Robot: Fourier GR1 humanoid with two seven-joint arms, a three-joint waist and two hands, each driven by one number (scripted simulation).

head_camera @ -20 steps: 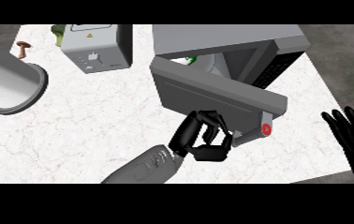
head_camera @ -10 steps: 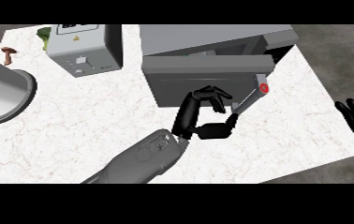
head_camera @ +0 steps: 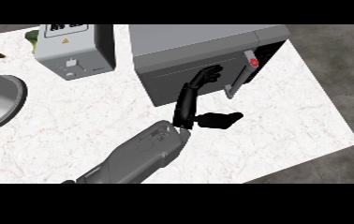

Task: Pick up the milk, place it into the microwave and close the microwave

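Hand flat against the microwave door, near to far.

Nearest, we see the left hand (head_camera: 188, 101) rising from the grey forearm, fingers (head_camera: 207, 74) straight and together, tips touching the microwave door (head_camera: 190, 75), thumb out to the right. The door lies directly beyond, appearing shut, handle (head_camera: 236, 80) further right. We cannot see the milk; we judge it inside.

I have just one view, from the robot's head, looking steeply down on the bench (head_camera: 69, 120). It sits fairly near: the microwave (head_camera: 200, 59) fills the upper middle, its top cut by the frame, and a forearm (head_camera: 135, 157) enters from the lower edge. No second view shares the scene.
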